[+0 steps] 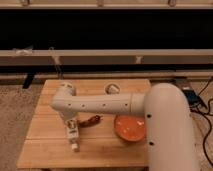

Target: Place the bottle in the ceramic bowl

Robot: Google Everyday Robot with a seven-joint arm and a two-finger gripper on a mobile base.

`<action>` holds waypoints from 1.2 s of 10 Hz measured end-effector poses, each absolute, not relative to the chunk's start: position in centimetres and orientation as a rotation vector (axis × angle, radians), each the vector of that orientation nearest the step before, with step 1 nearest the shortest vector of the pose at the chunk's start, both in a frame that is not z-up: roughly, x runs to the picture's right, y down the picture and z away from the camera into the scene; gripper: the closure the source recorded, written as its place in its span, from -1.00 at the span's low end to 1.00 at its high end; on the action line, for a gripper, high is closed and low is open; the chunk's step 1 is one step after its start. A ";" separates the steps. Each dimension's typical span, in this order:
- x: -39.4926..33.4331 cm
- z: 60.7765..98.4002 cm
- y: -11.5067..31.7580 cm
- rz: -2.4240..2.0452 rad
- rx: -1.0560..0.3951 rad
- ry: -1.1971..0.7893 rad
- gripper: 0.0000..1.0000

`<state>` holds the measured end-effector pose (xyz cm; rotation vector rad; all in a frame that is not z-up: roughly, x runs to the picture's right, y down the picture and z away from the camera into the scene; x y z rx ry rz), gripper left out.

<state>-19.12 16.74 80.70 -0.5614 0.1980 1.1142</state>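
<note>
The bowl (128, 131) sat on the table (49, 155), partly hidden on its right by the arm's (100, 104) bulky white shell. The arm ran out to the left, above the bowl, and bent down at its far end. The gripper (71, 126) hung there, well to the left of the bowl and low over the wood. The bottle (74, 141) was right at the gripper, its narrow end pointing down and toward the camera (whether the gripper was clamped on it or merely around it could not be told). A chili (91, 120) lay between the bottle and the bowl. A cup (112, 89) stood behind the bowl, near the table's far edge.
</note>
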 end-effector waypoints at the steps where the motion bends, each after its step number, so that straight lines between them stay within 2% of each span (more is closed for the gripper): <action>1: -18.1 79.6 16.4 1.117 -0.554 0.181 1.00; 5: -10.9 74.8 15.1 1.144 -0.503 0.156 1.00; 8: -6.7 71.7 12.1 1.170 -0.449 0.144 1.00; 10: -3.1 71.3 10.2 1.194 -0.413 0.166 1.00; 12: 1.1 72.5 9.4 1.237 -0.391 0.210 1.00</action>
